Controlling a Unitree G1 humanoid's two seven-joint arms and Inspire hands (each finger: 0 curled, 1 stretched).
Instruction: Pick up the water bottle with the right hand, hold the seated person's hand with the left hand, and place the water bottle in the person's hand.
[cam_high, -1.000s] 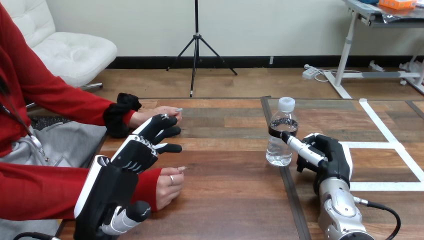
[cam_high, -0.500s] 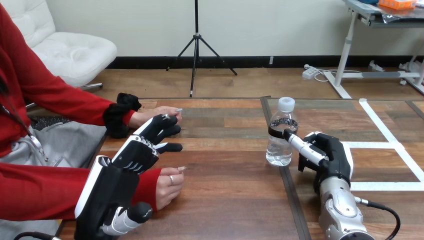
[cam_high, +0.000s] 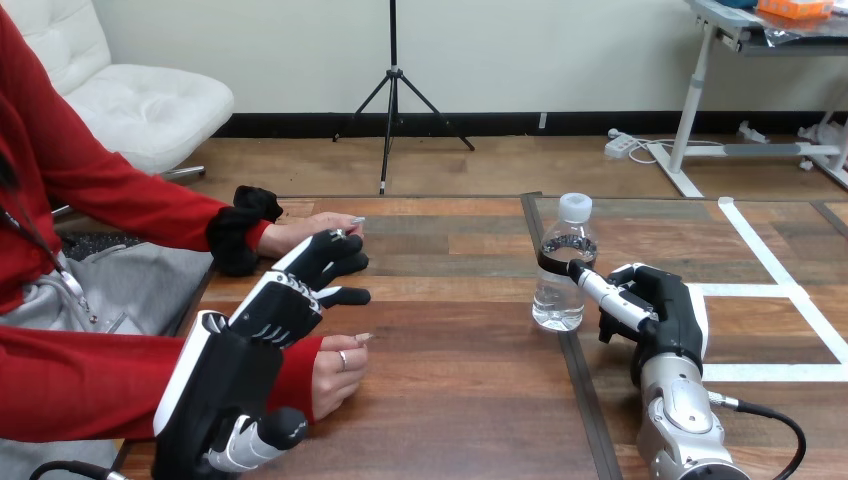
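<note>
Water bottle (cam_high: 563, 270) is seen upright on the counter (cam_high: 460, 400), not gripped.
The left hand (cam_high: 262, 325) is held over the person's nearer hand (cam_high: 338, 372), its fingers (cam_high: 325, 255) straight and stretched toward the person's farther hand (cam_high: 315, 227). The right hand (cam_high: 665, 310) is set just beside the bottle, closed, with one straight finger at its label.
</note>
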